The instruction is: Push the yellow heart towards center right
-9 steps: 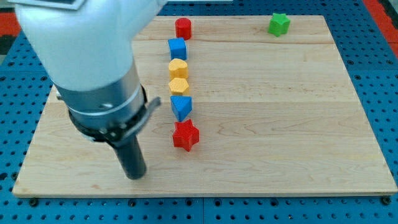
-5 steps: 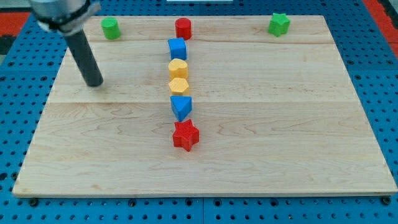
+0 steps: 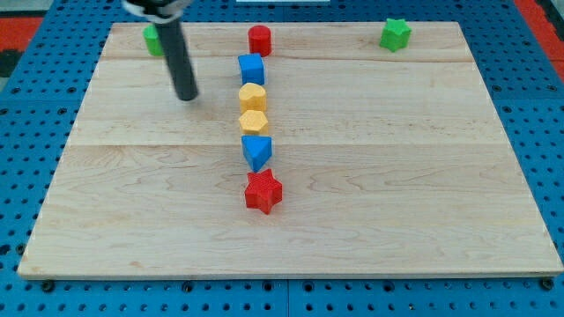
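A column of blocks runs down the board's middle. From the top: a red cylinder (image 3: pixel 259 40), a blue cube (image 3: pixel 252 69), the yellow heart (image 3: pixel 253 96), a yellow hexagon (image 3: pixel 254 121), a blue triangular block (image 3: pixel 256 151) and a red star (image 3: pixel 263 191). My tip (image 3: pixel 187 95) is on the board to the view's left of the yellow heart, about level with it and apart from it. The rod leans up toward the view's top left.
A green star (image 3: pixel 396 34) sits at the view's top right. A green block (image 3: pixel 153 40) at the top left is partly hidden behind the rod. The wooden board (image 3: pixel 397 176) lies on a blue pegboard surface.
The arm has swung from the view's lower left up toward the top, then right. My tip now stands nearer the yellow heart. The blocks have not moved.
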Motion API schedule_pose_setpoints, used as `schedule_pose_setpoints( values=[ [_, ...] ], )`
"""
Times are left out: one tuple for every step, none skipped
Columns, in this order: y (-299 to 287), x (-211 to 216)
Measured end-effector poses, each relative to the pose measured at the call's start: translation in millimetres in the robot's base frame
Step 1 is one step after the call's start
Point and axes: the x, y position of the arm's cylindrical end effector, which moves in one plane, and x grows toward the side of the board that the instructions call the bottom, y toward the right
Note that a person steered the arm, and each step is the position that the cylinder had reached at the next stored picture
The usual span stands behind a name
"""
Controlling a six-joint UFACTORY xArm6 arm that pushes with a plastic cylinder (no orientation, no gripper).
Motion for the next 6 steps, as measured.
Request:
schedule_pose_setpoints(
  values=[
    [67.6,2.6],
    [139.9,6.6],
    [236.7,6.7],
    [194.9,-8.7],
    [114.1,-11.1],
    [119.2,25.3]
  ],
)
